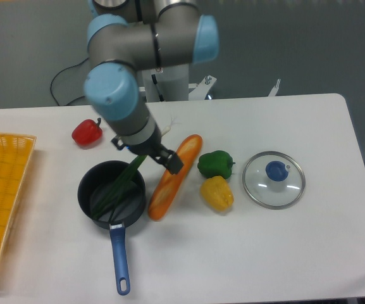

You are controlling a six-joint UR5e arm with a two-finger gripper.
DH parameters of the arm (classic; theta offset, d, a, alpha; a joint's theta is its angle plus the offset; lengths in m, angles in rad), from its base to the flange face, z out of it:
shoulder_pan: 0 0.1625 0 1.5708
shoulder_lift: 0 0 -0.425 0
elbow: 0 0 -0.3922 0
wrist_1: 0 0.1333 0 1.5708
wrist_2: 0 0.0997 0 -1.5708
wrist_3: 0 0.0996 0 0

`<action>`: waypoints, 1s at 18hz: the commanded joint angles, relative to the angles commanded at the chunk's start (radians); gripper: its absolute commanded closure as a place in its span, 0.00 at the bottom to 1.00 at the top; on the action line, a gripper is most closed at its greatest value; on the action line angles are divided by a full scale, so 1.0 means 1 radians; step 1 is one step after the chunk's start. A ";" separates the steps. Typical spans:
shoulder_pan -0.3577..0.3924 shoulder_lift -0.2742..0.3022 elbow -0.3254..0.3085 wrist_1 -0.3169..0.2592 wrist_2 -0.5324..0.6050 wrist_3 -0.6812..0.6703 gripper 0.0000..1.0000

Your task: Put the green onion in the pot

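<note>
1. Robot lab or test cell, not a real kitchen.
2. Grey and light-blue robot arm (pixel 145 44) stands at the back edge of a plain white counter (pixel 283 253).
3. Black cable (pixel 62 82) trails behind the arm; plain grey wall behind, no furnishing.
4. Kitchen props laid out like a test set: pot (pixel 111 196) with blue handle, glass lid (pixel 274 179), bread loaf (pixel 174 177), red pepper (pixel 87 132), green pepper (pixel 216 164), yellow pepper (pixel 217 193).
5. Yellow mesh basket (pixel 2 190) at the left edge.
6. Food looks glossy, toy-like.
</note>
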 joint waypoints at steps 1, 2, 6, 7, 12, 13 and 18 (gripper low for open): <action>0.017 0.002 -0.002 0.000 0.003 0.049 0.00; 0.037 0.008 -0.002 0.000 0.003 0.091 0.00; 0.095 0.028 -0.008 -0.002 -0.003 0.163 0.00; 0.112 0.029 -0.008 -0.003 -0.003 0.177 0.00; 0.195 0.044 -0.018 -0.005 -0.005 0.310 0.00; 0.206 0.048 -0.018 -0.006 -0.005 0.325 0.00; 0.279 0.055 -0.021 -0.012 -0.020 0.425 0.00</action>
